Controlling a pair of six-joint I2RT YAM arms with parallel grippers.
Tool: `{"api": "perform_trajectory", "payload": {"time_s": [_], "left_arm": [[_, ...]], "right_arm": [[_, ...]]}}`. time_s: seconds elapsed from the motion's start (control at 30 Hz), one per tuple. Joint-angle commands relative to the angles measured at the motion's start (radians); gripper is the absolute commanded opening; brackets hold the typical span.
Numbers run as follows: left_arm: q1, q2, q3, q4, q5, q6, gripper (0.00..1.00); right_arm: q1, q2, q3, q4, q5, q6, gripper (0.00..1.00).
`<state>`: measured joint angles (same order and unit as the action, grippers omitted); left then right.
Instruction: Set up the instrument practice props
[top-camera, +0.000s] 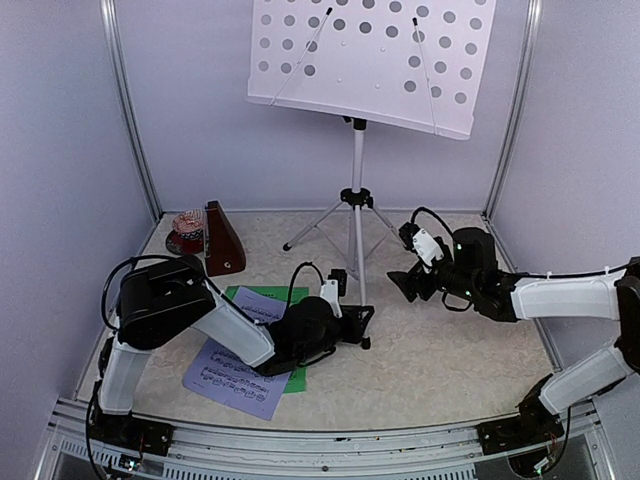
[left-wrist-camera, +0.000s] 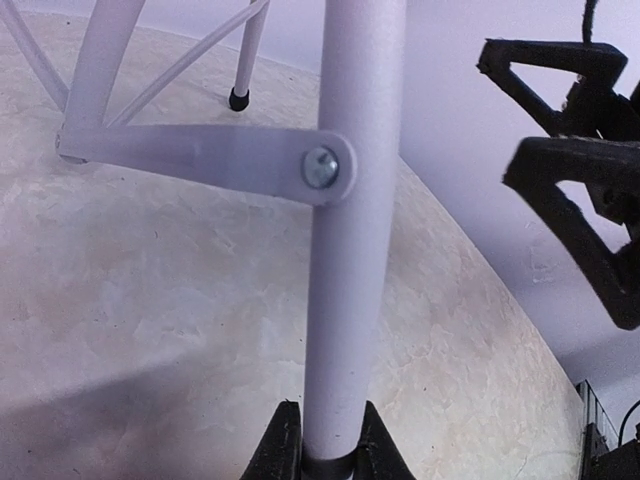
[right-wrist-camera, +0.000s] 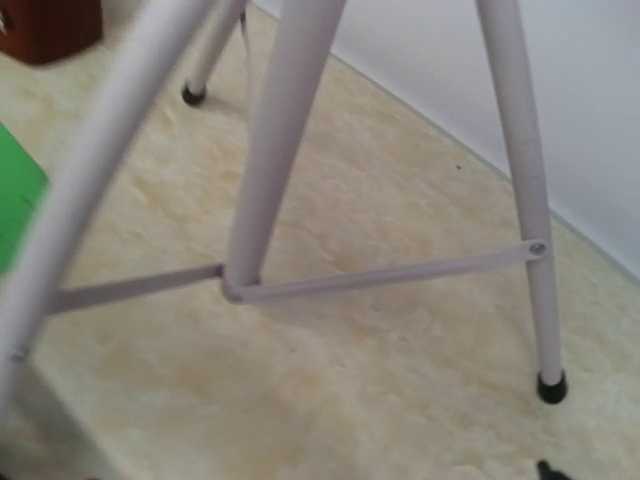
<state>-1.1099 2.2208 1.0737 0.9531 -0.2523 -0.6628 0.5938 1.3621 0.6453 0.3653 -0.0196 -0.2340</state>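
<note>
Top external view, left of silver music stand (top-camera: 357, 170): brown pyramid metronome (top-camera: 222, 240), with a blurry pinkish item (top-camera: 187, 225) behind it. Lavender sheet (top-camera: 235, 375) overlaps green sheet (top-camera: 238, 294), both partly hidden by the arm. Left gripper (top-camera: 362, 325) is clamped on the stand's front leg. Perforated white desk (top-camera: 370, 60) is cropped at the top. Right of the stand: right gripper (top-camera: 403, 285), jaws apart, near the legs.

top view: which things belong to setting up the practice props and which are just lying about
Job: stand, lavender sheet, green sheet, metronome.
Lying about: red dish behind the metronome, contents unclear.
</note>
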Motion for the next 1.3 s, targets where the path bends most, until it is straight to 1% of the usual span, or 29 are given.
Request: {"api": "perform_trajectory", "payload": {"time_s": [0.0,0.07,0.1,0.2,0.27,0.37,0.43,0.5,0.53,0.57,0.6,0.67,0.73,0.8,0.9,0.97,1.13,1.27], "left_arm": [[-0.054,0.023,0.081,0.066,-0.080,-0.084,0.16],[-0.063,0.038,0.111,0.056,-0.085,-0.098,0.18],[-0.063,0.053,0.126,0.053,-0.084,-0.115,0.20],[-0.067,0.077,0.149,0.068,-0.087,-0.159,0.30],[-0.078,0.080,0.162,0.073,-0.097,-0.153,0.35],[-0.087,0.070,0.173,0.057,-0.100,-0.106,0.42],[-0.083,0.045,0.145,0.051,-0.089,-0.083,0.55],[-0.076,-0.020,0.071,0.033,-0.101,-0.065,0.76],[-0.074,-0.064,0.014,0.035,-0.115,-0.050,0.89],[-0.072,-0.108,-0.038,0.037,-0.124,-0.030,0.98],[-0.068,-0.162,-0.091,0.025,-0.127,-0.009,0.99],[-0.060,-0.266,-0.168,-0.061,-0.145,0.032,0.99],[-0.040,-0.360,-0.219,-0.183,-0.135,0.067,0.99],[-0.001,-0.464,-0.272,-0.322,-0.110,0.070,0.99],[0.090,-0.597,-0.381,-0.453,-0.016,0.030,0.99],[0.156,-0.709,-0.467,-0.495,0.031,0.005,0.99],[0.315,-0.974,-0.598,-0.678,0.131,-0.015,0.99],[0.496,-1.150,-0.673,-0.814,0.243,0.003,0.97]], "right_arm": [[0.000,-0.080,-0.042,0.038,-0.060,0.117,0.91],[0.000,-0.098,-0.043,0.035,-0.077,0.131,0.91],[0.000,-0.106,-0.041,0.029,-0.084,0.139,0.91],[0.000,-0.121,-0.030,0.007,-0.104,0.157,0.91],[0.000,-0.131,-0.027,0.003,-0.107,0.168,0.91],[0.000,-0.144,-0.027,-0.001,-0.108,0.180,0.91],[0.000,-0.152,-0.028,-0.007,-0.116,0.187,0.91],[0.000,-0.164,-0.027,-0.011,-0.127,0.206,0.91],[0.000,-0.171,-0.030,-0.010,-0.140,0.218,0.91],[0.000,-0.177,-0.033,-0.004,-0.150,0.231,0.91],[0.000,-0.182,-0.039,0.004,-0.163,0.246,0.91],[0.001,-0.185,-0.041,0.014,-0.183,0.278,0.91],[0.001,-0.181,-0.035,0.017,-0.196,0.316,0.89],[0.003,-0.167,-0.023,0.017,-0.216,0.360,0.87],[0.020,-0.141,0.004,0.019,-0.233,0.424,0.84],[0.053,-0.119,0.021,0.022,-0.227,0.447,0.83],[0.187,-0.019,0.084,0.015,-0.200,0.510,0.80],[0.297,0.090,0.131,0.040,-0.171,0.541,0.77]]}}
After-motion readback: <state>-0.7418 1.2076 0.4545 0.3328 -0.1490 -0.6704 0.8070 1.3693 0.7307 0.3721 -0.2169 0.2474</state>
